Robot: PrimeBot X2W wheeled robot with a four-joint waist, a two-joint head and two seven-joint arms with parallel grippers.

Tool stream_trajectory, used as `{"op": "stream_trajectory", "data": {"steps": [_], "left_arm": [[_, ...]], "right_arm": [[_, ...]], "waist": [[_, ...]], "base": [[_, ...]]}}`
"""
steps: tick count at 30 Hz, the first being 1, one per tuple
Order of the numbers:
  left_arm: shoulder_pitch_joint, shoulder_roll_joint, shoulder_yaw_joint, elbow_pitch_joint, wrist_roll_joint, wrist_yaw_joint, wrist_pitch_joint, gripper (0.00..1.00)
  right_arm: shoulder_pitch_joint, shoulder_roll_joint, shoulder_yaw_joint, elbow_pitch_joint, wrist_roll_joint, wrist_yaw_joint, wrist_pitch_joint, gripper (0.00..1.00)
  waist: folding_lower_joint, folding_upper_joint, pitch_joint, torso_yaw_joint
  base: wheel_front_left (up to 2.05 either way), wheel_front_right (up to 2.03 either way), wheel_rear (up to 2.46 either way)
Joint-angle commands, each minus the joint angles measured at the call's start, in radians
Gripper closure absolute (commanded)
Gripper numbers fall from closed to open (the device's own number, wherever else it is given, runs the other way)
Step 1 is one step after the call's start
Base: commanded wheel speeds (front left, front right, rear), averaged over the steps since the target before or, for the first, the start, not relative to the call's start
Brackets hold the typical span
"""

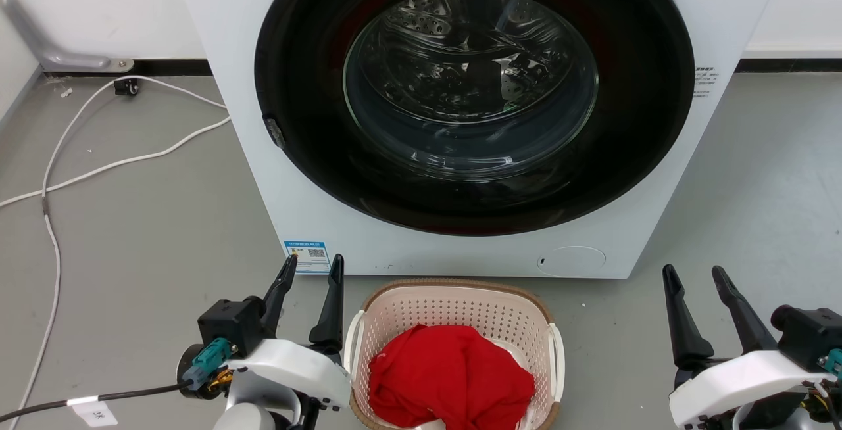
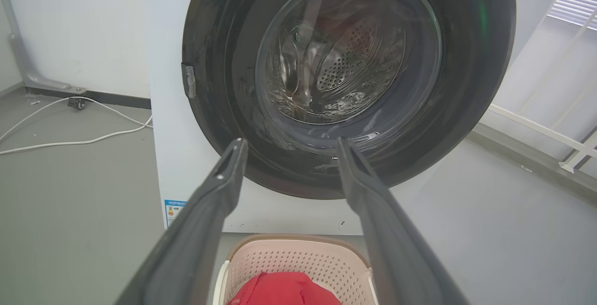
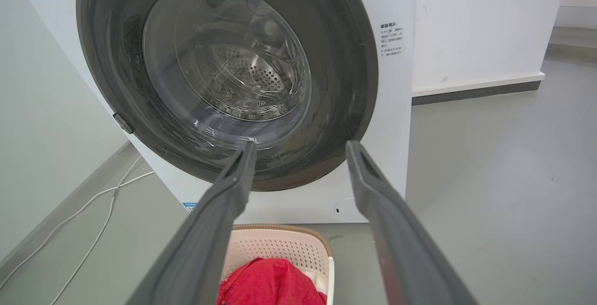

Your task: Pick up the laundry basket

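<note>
On floor [image 1: 131, 252] before washer [image 1: 263, 187], laundry basket [image 1: 460, 311] holds red cloth [image 1: 447, 371]; our left gripper [image 1: 314, 260] just beside it, right gripper [image 1: 693, 270] farther off, both spread.

The grey floor [image 1: 145, 252] before me is carrying the washing machine [image 1: 460, 256], the laundry basket [image 1: 454, 315] just in front, and white cables [image 1: 105, 168] trailing at my left.

Bright, even light; soft shadows. Glare streaks the door glass [image 1: 470, 81] ahead of the left gripper [image 1: 314, 259]; wrist-view edges bow.
</note>
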Motion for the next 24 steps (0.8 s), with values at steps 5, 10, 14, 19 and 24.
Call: {"op": "stream_trajectory", "data": {"steps": [5, 10, 14, 19, 24], "left_arm": [[-0.016, 0.009, -0.010, -0.007, 0.059, 0.008, -0.018, 0.00], [-0.018, 0.011, -0.020, -0.006, 0.102, 0.013, -0.028, 0.00], [-0.018, 0.012, -0.026, -0.007, 0.133, 0.017, -0.037, 0.00], [-0.016, 0.011, -0.033, -0.005, 0.169, 0.017, -0.047, 0.00], [-0.015, 0.009, -0.037, 0.001, 0.195, 0.015, -0.056, 0.00]], "right_arm": [[0.012, 0.001, 0.002, -0.026, -0.060, 0.002, -0.001, 0.00], [0.021, 0.002, 0.003, -0.030, -0.095, 0.002, -0.005, 0.00], [0.024, 0.002, 0.006, -0.034, -0.127, 0.002, -0.011, 0.00], [0.032, 0.002, 0.001, -0.036, -0.158, 0.002, -0.019, 0.00], [0.031, 0.002, -0.004, -0.031, -0.162, 0.002, -0.034, 0.00]], "waist": [[0.0000, 0.0000, -0.001, 0.000], [0.0000, 0.0000, -0.002, 0.000], [0.0000, 0.0000, -0.002, 0.002], [0.0000, 0.0000, -0.002, 0.006], [0.0000, 0.0000, -0.001, 0.011]], "base": [[0.00, 0.00, 0.00], [0.00, 0.00, 0.00], [0.00, 0.00, 0.00], [0.00, 0.00, 0.00], [0.00, 0.00, 0.00]]}}
